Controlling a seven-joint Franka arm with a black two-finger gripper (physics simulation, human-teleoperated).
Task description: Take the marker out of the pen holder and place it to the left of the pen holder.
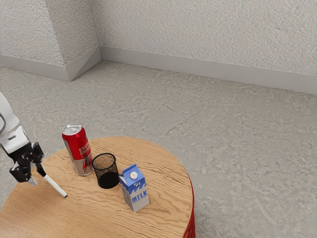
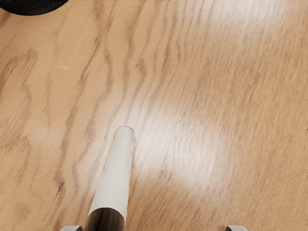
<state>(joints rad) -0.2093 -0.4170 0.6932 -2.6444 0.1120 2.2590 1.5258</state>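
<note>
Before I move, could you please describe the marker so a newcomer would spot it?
On the round wooden table, find the black mesh pen holder. Nearer the gripper is the marker, white and stick-thin, unlike the red can.

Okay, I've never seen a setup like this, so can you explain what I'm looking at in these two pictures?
It's a robot arm with a black gripper, drawn by a simulator. The exterior view is taken from the arm's side; the arm comes in from that view's left. The wrist view is from a camera on the arm's hand, looking down at the wood.

On the round table stand a red and silver can, a black mesh pen holder and a milk carton. A white marker lies by the gripper. Nothing is held: the gripper's fingers are spread apart.
</note>
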